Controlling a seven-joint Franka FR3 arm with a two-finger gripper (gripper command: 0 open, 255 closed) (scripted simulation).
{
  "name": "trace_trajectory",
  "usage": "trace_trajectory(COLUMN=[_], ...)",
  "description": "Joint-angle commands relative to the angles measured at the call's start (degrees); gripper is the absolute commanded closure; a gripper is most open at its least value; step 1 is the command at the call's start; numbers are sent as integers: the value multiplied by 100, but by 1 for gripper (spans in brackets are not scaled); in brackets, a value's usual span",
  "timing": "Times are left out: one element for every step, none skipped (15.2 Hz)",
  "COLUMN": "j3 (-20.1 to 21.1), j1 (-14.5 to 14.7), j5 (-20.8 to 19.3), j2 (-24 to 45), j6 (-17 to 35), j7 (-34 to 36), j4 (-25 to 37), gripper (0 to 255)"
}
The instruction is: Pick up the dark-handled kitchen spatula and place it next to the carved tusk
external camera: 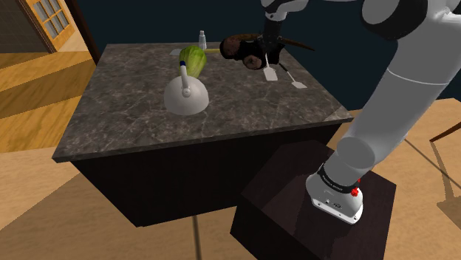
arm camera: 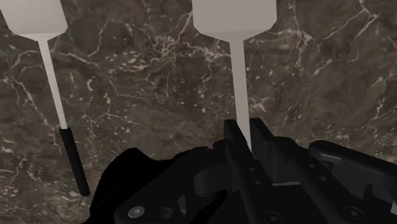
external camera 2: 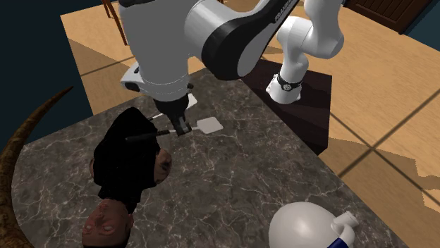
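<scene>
We're on the grasp here. The gripper [arm camera: 247, 132] is down low over the desk [external camera 2: 247, 176], jaws pinched in on the thin pale shaft of the spatula [arm camera: 238, 70]. Its white blade points away from the hand. In the second exterior view we can see its dark handle sticking out on the other side of the fingers. We make that a closed hold on the spatula, taken at the neck rather than on the handle.

A second spatula [arm camera: 35, 14] lies just beside it on the marble, untouched, with the same look: white blade, dark grip. From these views we can't tell whether the held one is clear of the desk or resting on it.

The carved tusk [external camera 2: 20, 135] curves up at the second exterior view's left edge, apart from the gripper. A black lump [external camera 2: 130, 165] sits on the marble between the two.

So we judge the pick as made or nearly made, and all of the carry is left to do. The next move calls for a straight lift, then a swing over that lump toward the tusk. A hold on the shaft may let the spatula pivot, so the carry wants to be gentle, with the set-down beside the tusk and not on it.
</scene>
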Motion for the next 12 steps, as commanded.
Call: trace_trajectory(j3=[17,30,43,58,74,89,94,96,98,100,102,104], j1=[-17,-31,-49,-72,-99,-127,-127,-125,-123,-121,-120,-118], j5=[103,154,203,251,297,336,337,339,341,345,348,352], j2=[450,693,943,1200,1467,1707,1713,1720,1728,1739,1751,1764], j6=[-133,-230,-337,-456,-587,-712,-638,-565,-491,-421,-350,-279], j7=[-16,-19,-20,-19,-15,-8,-10,-12,-14,-16,-18,-21], j4=[571,906,1258,1629,2023,2385,2317,2251,2185,2126,2066,2008], gripper=[255,255,255,255,255,255,255,255,255,255,255,255])
